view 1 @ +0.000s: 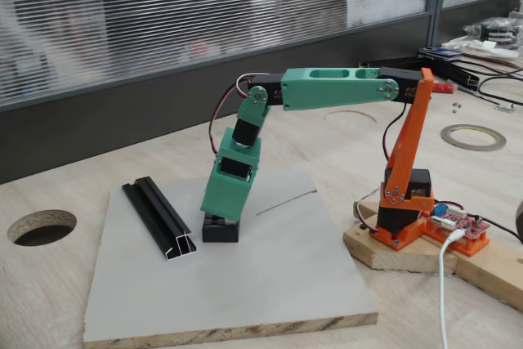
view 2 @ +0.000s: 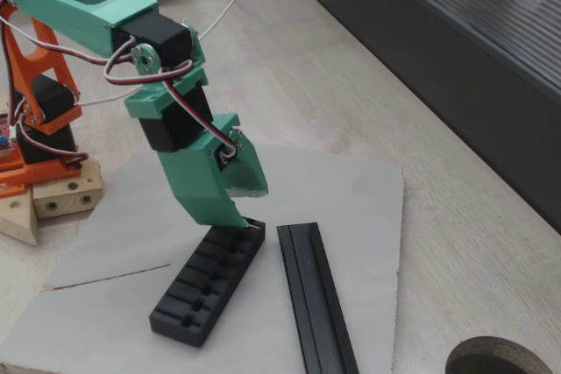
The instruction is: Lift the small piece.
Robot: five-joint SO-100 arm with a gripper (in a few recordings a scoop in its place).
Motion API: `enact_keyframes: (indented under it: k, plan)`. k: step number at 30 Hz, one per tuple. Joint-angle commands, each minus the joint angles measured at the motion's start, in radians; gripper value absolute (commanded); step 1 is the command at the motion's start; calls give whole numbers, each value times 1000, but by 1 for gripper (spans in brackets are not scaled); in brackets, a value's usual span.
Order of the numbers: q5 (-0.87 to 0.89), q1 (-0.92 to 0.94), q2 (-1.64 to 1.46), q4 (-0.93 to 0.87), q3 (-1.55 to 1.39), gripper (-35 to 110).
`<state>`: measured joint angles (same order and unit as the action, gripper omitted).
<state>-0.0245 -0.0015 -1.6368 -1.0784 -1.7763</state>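
My green gripper (view 1: 222, 217) points down over the far end of a ribbed black block (view 1: 220, 230) on the grey board. In a fixed view the gripper (view 2: 253, 208) stands open by a fairly wide gap. Its long lower finger (view 2: 230, 209) touches the block's (view 2: 206, 285) far end, and the short upper finger (view 2: 252, 172) hangs above it. A tiny pale silver sliver, apparently the small piece (view 2: 257, 226), lies on that end of the block right beside the lower fingertip. It is too small to make out clearly.
A long black channel rail (view 1: 161, 218) (view 2: 316, 299) lies beside the block on the grey board (view 1: 270, 284). The orange arm base (view 1: 400, 210) stands on wooden blocks at the right. A round hole (view 1: 41, 226) is cut in the table, and a tape roll (view 1: 472, 136) lies far right.
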Motion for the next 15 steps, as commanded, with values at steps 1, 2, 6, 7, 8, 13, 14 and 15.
enact_keyframes:
  k: [1,2,6,7,8,13,14,15]
  plan:
    - [-6,-12,-12,9,-5,44]
    - [-6,-12,-12,9,-6,44]
    - [-6,-25,-12,3,-6,44]
    - [-6,-44,-12,-2,-8,44]
    - [-6,-66,-12,-5,-8,44]
    - [-3,-147,-12,-5,-9,44]
    - [-3,-153,-12,-5,-11,44]
    - [-3,-155,-11,-5,-11,44]
